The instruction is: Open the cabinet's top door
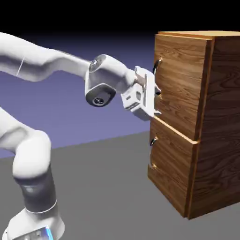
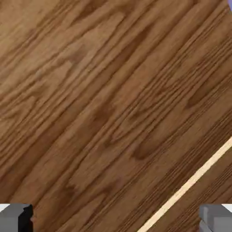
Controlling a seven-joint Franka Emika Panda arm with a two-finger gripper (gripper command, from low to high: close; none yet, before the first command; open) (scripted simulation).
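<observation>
At the top door's (image 1: 180, 79) lower edge, the gripper (image 1: 157, 101) stands released; the upright handle (image 1: 157, 65) lies above it.

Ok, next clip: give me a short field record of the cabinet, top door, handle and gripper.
cabinet: brown grained wood, two stacked front panels
top door: looks shut, flush with the front
handle: curved silver metal, near the door's upper left edge, not gripped
gripper: open, close to the top door's lower part, below the handle
hand view: filled with wood grain, fingertips apart with nothing between
</observation>
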